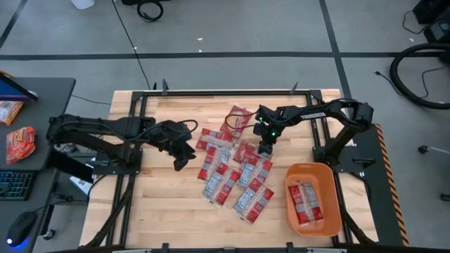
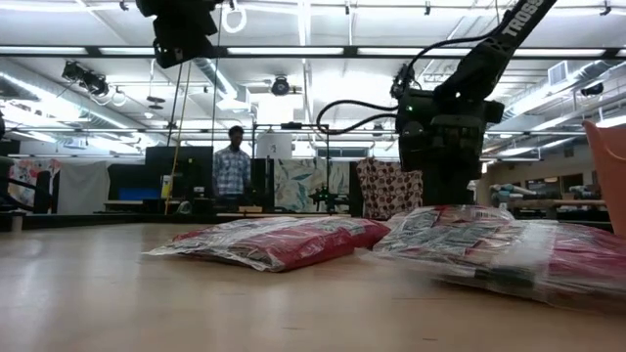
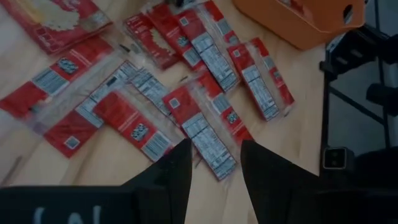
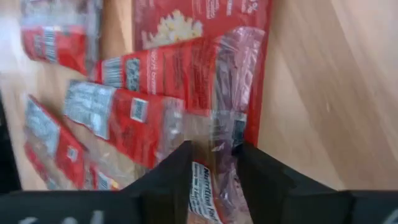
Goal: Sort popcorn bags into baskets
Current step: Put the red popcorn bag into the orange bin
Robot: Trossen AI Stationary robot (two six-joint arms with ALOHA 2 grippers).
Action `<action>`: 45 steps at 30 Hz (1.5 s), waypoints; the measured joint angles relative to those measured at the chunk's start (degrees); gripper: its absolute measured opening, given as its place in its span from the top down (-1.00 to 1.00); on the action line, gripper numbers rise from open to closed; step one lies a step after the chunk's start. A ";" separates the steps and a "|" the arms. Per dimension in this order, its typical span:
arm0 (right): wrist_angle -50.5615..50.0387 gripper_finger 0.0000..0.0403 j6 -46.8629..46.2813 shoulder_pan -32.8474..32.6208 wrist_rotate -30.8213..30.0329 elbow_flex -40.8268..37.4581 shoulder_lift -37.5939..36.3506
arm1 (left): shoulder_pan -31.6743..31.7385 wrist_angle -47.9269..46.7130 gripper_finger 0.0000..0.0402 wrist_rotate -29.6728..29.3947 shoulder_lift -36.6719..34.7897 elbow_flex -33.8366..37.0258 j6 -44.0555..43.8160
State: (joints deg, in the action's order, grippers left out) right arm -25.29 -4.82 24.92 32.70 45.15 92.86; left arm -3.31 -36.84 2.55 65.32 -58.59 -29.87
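Observation:
Several flat red popcorn bags (image 1: 232,172) lie overlapping on the wooden table's middle. A larger bag picturing popcorn (image 1: 240,116) lies at the pile's far side. The orange basket (image 1: 314,169) stands at the near right with packets inside. My right gripper (image 1: 265,149) is down on the pile's far right part, pointing steeply down, with its open fingers on either side of a packet's clear end (image 4: 214,186). My left gripper (image 1: 181,158) hovers open to the left of the pile, nothing between its fingers (image 3: 180,168). My right gripper comes at the packet from above, slanting down, one finger (image 4: 171,183) on each side of its clear plastic end. Whether the fingers touch it I cannot tell. The packet lies flat on the pile.
The basket's wall (image 3: 298,25) rises just right of the pile. The black frame rails (image 1: 133,140) run along the table's left and right. A puffy orange snack bag (image 1: 20,143) lies on the side desk at the left. A person (image 2: 232,166) stands far back in the room.

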 joint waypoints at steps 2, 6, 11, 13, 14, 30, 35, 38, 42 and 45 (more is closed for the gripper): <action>-0.21 0.50 0.48 -0.51 -0.58 -0.02 -0.17 | -0.73 0.66 0.30 -0.18 0.17 -0.02 -0.75; 0.05 0.81 0.86 -1.01 -2.99 -0.02 -0.63 | -1.65 0.89 0.30 -0.70 0.24 -0.02 -1.03; -1.47 0.95 0.06 -0.95 -2.41 0.65 -0.73 | -1.84 0.98 0.30 -1.05 0.24 -0.02 -2.50; -4.93 0.93 0.09 -0.95 -2.40 2.47 -1.31 | -1.84 2.30 0.30 -1.06 0.26 -0.01 -2.58; -6.60 0.93 0.38 -1.01 -2.42 3.58 -1.88 | -1.82 3.17 0.30 -1.07 0.26 0.00 -2.54; -35.78 0.97 6.53 -6.20 -11.70 25.75 -17.62 | -1.75 13.38 0.30 -8.05 1.41 -0.07 -5.26; -43.53 0.97 4.58 -10.87 -7.27 29.30 -23.75 | -1.79 15.28 0.30 -8.11 3.87 -0.11 -8.51; -45.77 0.97 1.00 -14.79 -3.80 29.86 -27.48 | -1.82 17.07 0.30 -8.08 6.16 -0.10 -10.28; -46.28 0.97 -5.73 -22.85 -2.27 29.88 -32.02 | -1.82 20.63 0.30 -6.89 9.49 -0.11 -11.50; -47.43 0.97 -10.67 -29.91 -2.79 29.88 -34.34 | -1.82 25.63 0.30 -5.50 12.00 -0.08 -11.20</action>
State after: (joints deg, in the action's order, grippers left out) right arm -72.72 -15.49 -4.99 29.91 75.02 58.52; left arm -5.13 -11.21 -2.95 77.32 -58.67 -41.07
